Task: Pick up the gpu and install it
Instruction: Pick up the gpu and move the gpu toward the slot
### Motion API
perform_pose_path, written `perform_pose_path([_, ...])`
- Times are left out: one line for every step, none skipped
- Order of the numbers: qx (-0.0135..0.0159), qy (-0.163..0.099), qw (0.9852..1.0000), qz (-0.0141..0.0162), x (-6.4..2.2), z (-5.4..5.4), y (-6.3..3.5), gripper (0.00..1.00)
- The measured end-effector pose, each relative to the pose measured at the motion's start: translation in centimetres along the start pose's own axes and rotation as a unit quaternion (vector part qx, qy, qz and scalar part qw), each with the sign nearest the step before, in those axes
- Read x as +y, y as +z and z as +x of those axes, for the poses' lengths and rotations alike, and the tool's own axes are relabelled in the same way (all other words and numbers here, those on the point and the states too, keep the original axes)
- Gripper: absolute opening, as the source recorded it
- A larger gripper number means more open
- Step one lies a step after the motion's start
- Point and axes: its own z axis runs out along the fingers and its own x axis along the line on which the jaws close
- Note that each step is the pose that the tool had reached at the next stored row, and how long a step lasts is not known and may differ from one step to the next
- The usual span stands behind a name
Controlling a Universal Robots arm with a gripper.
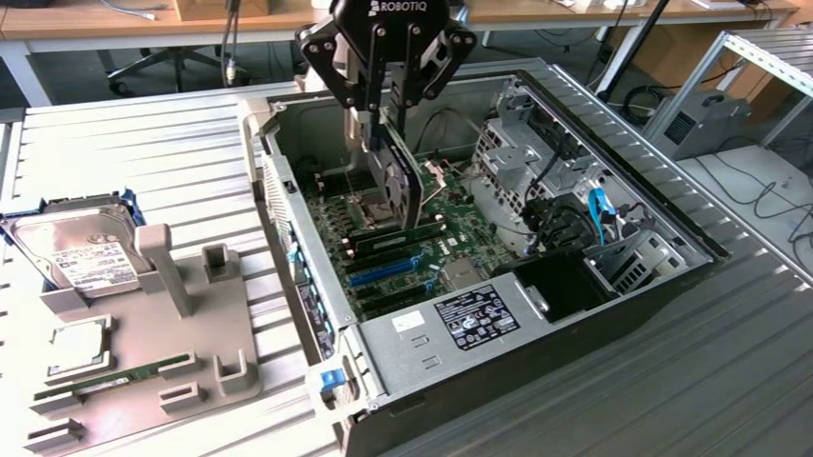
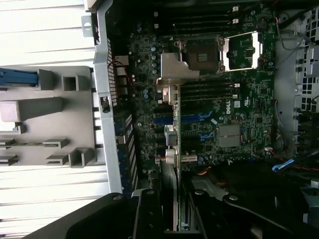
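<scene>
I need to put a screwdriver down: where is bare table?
Ribbed table is bare beyond the hard drive, and on the exterior view's right of the computer case. Crowded: the parts tray and inside the case, where the gripper holds the gpu.

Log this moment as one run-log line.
gripper: shut on gpu | gpu: upright, over motherboard | location: inside open case | task: install underway

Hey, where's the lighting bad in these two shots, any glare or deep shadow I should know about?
Exterior view: even light, the slatted table bright, deep shadow in the case beside the power supply. Wrist view: the table washed out white, the claw holding the gpu nearly black.
</scene>
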Motion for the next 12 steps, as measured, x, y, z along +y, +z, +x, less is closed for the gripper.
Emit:
perform_pose_path([0.0,0.0,1.0,0.0,0.0,-0.05,0.0,0.26])
perform_pose_path([0.0,0.0,1.0,0.0,0.01,-0.08,0.0,0.26])
perform_pose_path([0.0,0.0,1.0,0.0,0.01,-0.13,0.0,0.26])
perform_pose_path([0.0,0.0,1.0,0.0,0.01,-0.17,0.0,0.26])
perform_pose_path([0.0,0.0,1.0,0.0,0.02,-0.21,0.0,0.26])
perform_pose_path([0.0,0.0,1.0,0.0,0.02,-0.24,0.0,0.26])
perform_pose_path([0.0,0.0,1.0,0.0,0.02,-0.27,0.0,0.26])
perform_pose_path([0.0,0.0,1.0,0.0,0.02,-0.3,0.0,0.26])
perform_pose_path([0.0,0.0,1.0,0.0,0.03,-0.33,0.0,0.26])
perform_pose_path([0.0,0.0,1.0,0.0,0.03,-0.37,0.0,0.26])
perform_pose_path([0.0,0.0,1.0,0.0,0.03,-0.41,0.01,0.26])
perform_pose_path([0.0,0.0,1.0,0.0,0.04,-0.46,0.01,0.26])
